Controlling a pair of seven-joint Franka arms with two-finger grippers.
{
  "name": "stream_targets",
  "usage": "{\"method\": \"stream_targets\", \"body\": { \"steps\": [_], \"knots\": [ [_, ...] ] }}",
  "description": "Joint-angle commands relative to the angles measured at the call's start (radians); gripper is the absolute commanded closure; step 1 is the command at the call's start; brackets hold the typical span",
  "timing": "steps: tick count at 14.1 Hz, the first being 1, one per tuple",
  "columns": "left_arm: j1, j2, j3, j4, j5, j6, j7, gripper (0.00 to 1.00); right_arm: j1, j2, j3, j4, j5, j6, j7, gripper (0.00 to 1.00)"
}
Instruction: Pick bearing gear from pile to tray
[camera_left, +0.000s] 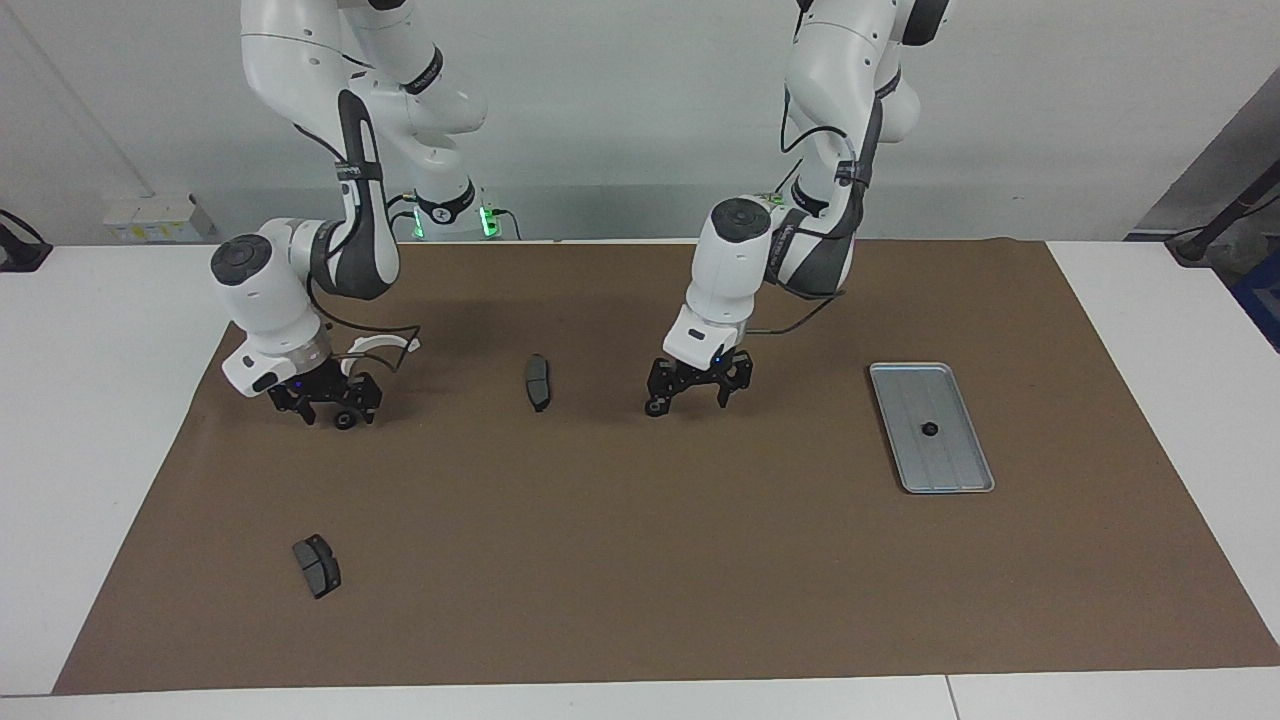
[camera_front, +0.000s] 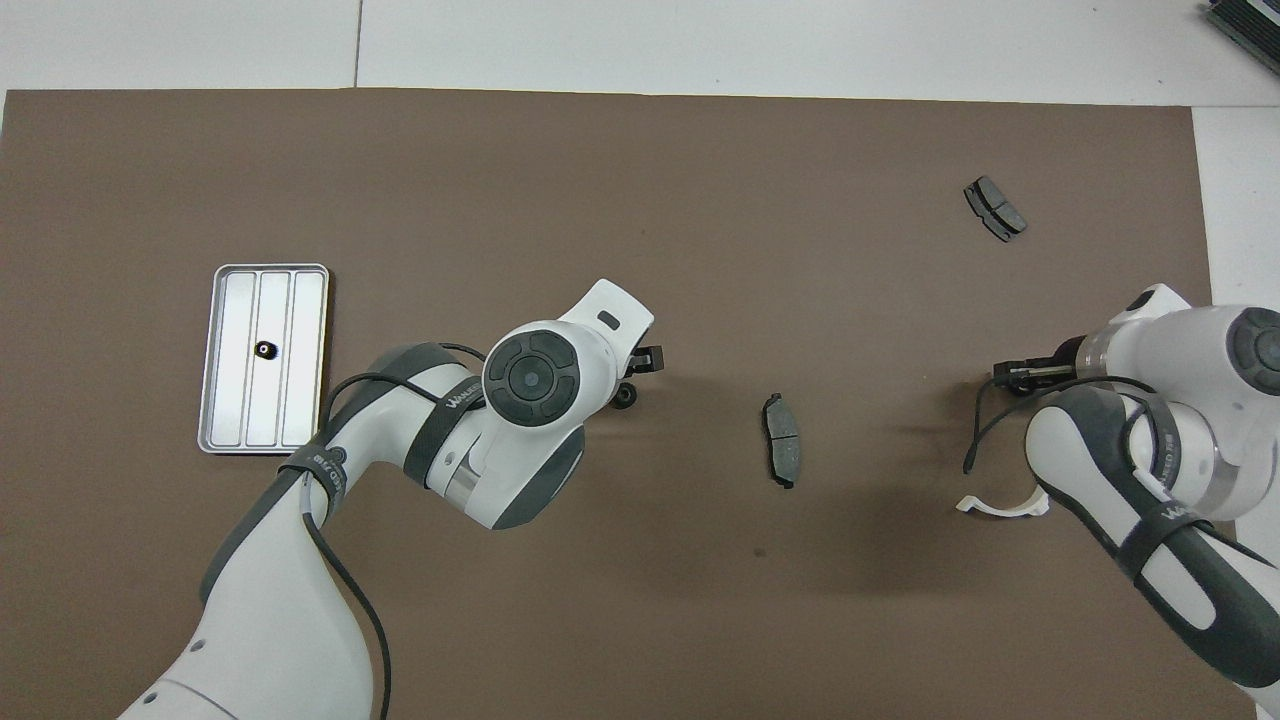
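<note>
One small black ring (camera_left: 929, 429) in silver ridged tray (camera_left: 960, 474); L gripper (camera_left: 690, 393) spread wide, R gripper (camera_left: 330, 405) partly open.

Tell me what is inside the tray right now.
The tray holds one small black ring, near its middle, lying on the ridged floor. Nothing covers the tray in either view, so no part is hidden.

White table (camera_left: 100, 420) carrying a brown mat (camera_left: 640, 560) that's covering most of it. Lying on the mat: silver tray (camera_left: 955, 470) toward the left arm's end, a grey pad (camera_left: 538, 381) near the middle, a second grey pad (camera_left: 317, 565) farther from the robots toward the right arm's end, a white curved bracket (camera_left: 382, 346) nearer the robots.
</note>
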Motion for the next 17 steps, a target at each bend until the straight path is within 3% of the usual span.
{"method": "stream_targets", "body": {
  "steps": [1, 6, 12, 16, 17],
  "knots": [
    [-0.037, 0.016, 0.018, -0.004, 0.034, 0.022, 0.009, 0.00, -0.017, -0.004, 0.013, -0.010, 0.011, 0.019, -0.026, 0.50],
    [-0.051, 0.018, 0.015, -0.014, 0.048, 0.016, 0.058, 0.00, -0.016, -0.006, 0.013, -0.019, 0.011, 0.019, -0.023, 0.50],
    [-0.048, 0.025, 0.015, -0.021, 0.048, 0.021, 0.101, 0.30, -0.016, -0.010, 0.013, -0.031, 0.011, 0.020, -0.021, 0.51],
    [-0.048, 0.030, 0.013, -0.021, 0.048, 0.021, 0.104, 0.49, -0.016, -0.010, 0.014, -0.031, 0.012, 0.017, -0.020, 1.00],
    [-0.048, 0.030, 0.013, -0.023, 0.048, 0.019, 0.104, 0.54, -0.016, -0.010, 0.014, -0.028, 0.017, 0.013, -0.015, 1.00]
  ]
}}
